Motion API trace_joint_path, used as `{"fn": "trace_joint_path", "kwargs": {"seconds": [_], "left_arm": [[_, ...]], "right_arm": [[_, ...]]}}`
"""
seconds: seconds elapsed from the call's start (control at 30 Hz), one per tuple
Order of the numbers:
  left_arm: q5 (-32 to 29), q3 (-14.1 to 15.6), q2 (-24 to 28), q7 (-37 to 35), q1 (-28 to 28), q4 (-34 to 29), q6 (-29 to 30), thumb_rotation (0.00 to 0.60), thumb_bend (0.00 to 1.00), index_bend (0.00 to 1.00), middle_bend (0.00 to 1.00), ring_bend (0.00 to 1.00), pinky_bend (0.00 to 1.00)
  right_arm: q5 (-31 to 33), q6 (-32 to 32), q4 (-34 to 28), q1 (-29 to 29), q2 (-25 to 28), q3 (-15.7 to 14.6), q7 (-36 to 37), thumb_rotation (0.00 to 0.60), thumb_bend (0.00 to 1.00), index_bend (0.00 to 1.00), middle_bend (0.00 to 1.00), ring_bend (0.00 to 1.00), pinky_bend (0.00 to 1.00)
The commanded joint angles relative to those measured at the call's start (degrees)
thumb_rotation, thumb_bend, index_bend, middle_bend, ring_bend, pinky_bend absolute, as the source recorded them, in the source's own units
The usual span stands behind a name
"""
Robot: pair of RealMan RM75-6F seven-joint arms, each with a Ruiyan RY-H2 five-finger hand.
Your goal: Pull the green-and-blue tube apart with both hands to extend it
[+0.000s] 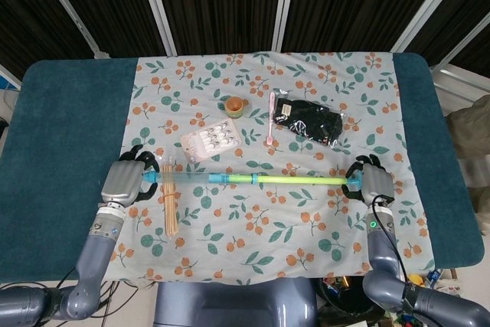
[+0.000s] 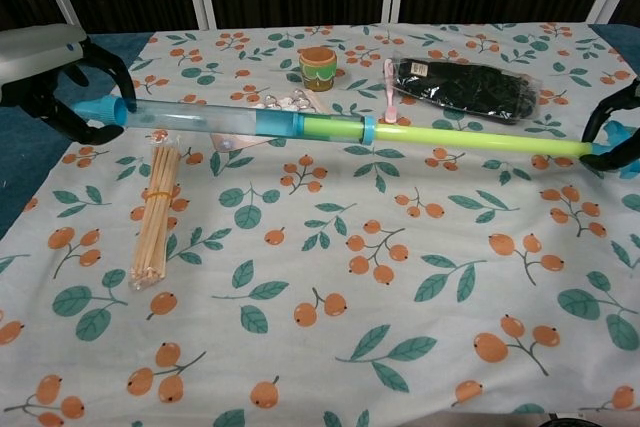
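Note:
The green-and-blue tube (image 1: 253, 179) (image 2: 340, 130) hangs level above the floral cloth, drawn out long. Its clear blue outer part lies to the left, its thin green inner rod to the right. My left hand (image 1: 125, 182) (image 2: 50, 72) grips the blue cap at the tube's left end. My right hand (image 1: 372, 182) (image 2: 618, 127) grips the blue tip of the green rod, at the frame's right edge in the chest view. The two hands stand far apart, near the cloth's side borders.
A bundle of wooden sticks (image 1: 169, 203) (image 2: 157, 212) lies under the tube's left part. Behind the tube are a blister pack (image 1: 210, 140), a small orange cup (image 1: 234, 106) (image 2: 318, 67), a pink spoon (image 1: 271, 119) and a black bag (image 1: 310, 122) (image 2: 464, 86).

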Motion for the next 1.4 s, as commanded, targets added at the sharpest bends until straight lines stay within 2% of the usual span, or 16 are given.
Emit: {"fn": "trace_joint_path", "kwargs": {"seconds": [0.03,0.73,0.87,0.9,1.0,1.03,1.1,1.2,1.4], "left_arm": [[0.2,0.2,0.8,-1.0,0.6,0.4,-0.5,0.6,0.45,0.52,0.26,0.07,0.2],[0.6,0.3,3.5,-3.4,2.0,2.0,-2.8,0.6,0.45,0.51,0.25,0.07,0.2],[0.3,0.4,3.6,-3.1,1.9,1.9,-3.3,0.6,0.41,0.44,0.2,0.07,0.17],[0.1,0.4,3.6,-2.9,1.9,1.9,-3.5,0.6,0.38,0.41,0.18,0.06,0.16],[-0.7,0.7,3.9,-2.2,1.6,1.6,-4.4,0.6,0.25,0.28,0.09,0.02,0.12],[-0.8,0.9,4.1,-1.9,1.5,1.5,-4.7,0.6,0.21,0.26,0.08,0.02,0.11],[-0.9,1.0,4.3,-1.8,1.5,1.2,-5.0,0.6,0.18,0.22,0.07,0.02,0.11],[-0.6,1.0,4.7,-2.4,1.7,0.9,-4.9,0.6,0.16,0.2,0.06,0.02,0.1],[2.4,1.2,6.9,-6.1,3.7,-0.8,-3.6,0.6,0.16,0.19,0.06,0.02,0.1]], "right_arm": [[0.1,0.1,0.0,-0.1,0.3,0.0,-0.1,0.6,0.48,0.73,0.17,0.06,0.19],[1.6,0.5,0.6,-0.8,2.0,0.0,-0.8,0.6,0.48,0.73,0.17,0.06,0.19],[1.5,0.2,0.5,-0.9,2.1,-0.1,-0.7,0.6,0.46,0.72,0.16,0.06,0.19],[1.5,0.1,0.5,-0.9,2.2,-0.2,-0.7,0.6,0.43,0.67,0.15,0.06,0.19],[1.5,-0.5,0.2,-1.0,2.5,-0.4,-0.7,0.6,0.29,0.41,0.07,0.03,0.18],[1.6,-0.9,0.1,-1.0,2.6,-0.5,-0.8,0.6,0.21,0.25,0.03,0.01,0.18],[1.9,-1.2,-0.1,-0.9,3.0,-0.5,-1.0,0.6,0.14,0.1,0.0,0.0,0.17],[1.9,-1.2,-0.5,-0.8,3.5,-0.4,-1.1,0.6,0.12,0.04,0.0,0.0,0.17],[-0.9,0.1,-2.6,-2.0,5.8,-1.2,-0.2,0.6,0.12,0.04,0.0,0.0,0.17]]}}
